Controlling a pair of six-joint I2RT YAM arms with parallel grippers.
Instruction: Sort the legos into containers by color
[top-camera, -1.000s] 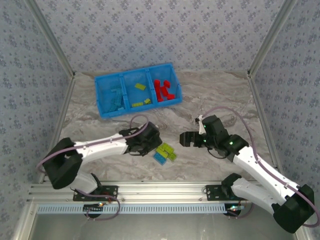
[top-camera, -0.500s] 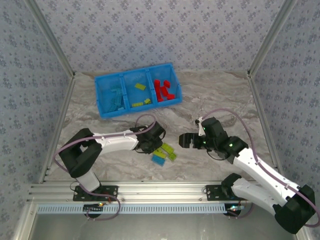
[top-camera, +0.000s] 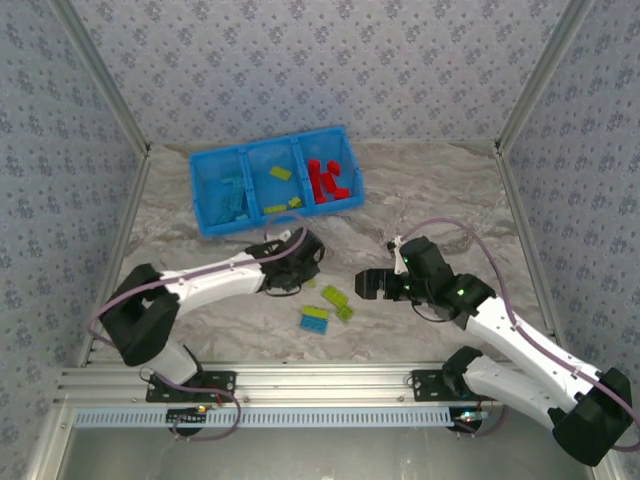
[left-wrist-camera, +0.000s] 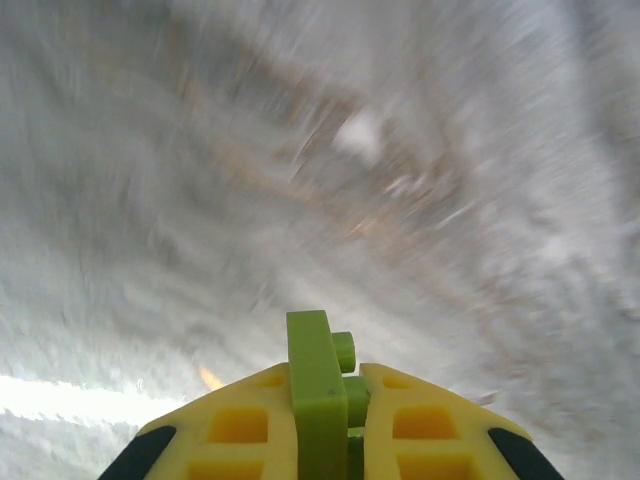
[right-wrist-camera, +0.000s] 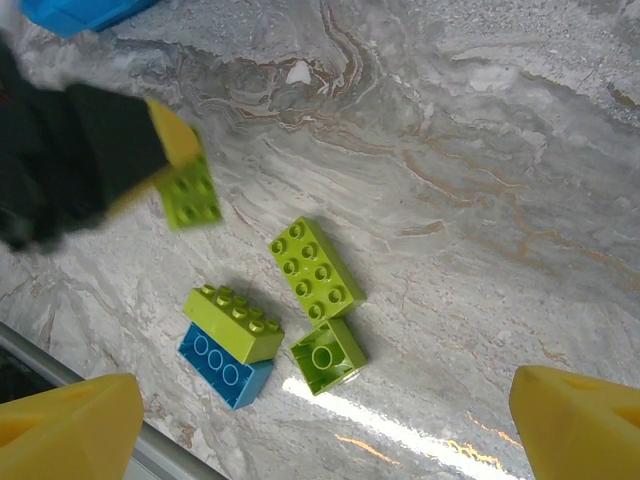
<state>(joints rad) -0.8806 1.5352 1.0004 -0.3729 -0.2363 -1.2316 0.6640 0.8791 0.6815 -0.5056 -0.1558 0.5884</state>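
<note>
Left gripper (left-wrist-camera: 322, 432) clamped on a lime lego (left-wrist-camera: 315, 380); right gripper (top-camera: 368, 283) jaws spread wide, holding nothing.
We see the blue tray (top-camera: 197, 190) at 12 o'clock of it, the loose legos (right-wrist-camera: 316, 270) at 5 o'clock, and open table (top-camera: 430, 200) at 2 o'clock.

- The tabletop (top-camera: 440, 190) is grey-white and marble-patterned, with brownish veins.
- Walls (top-camera: 320, 60) on three sides carry pale blue-grey floral wallpaper.
- Slanting metal posts (top-camera: 105, 80) stand at the back corners.
- A slotted aluminium rail (top-camera: 320, 380) runs along the near edge.
- Glare (right-wrist-camera: 400, 428) streaks the marble.
</note>
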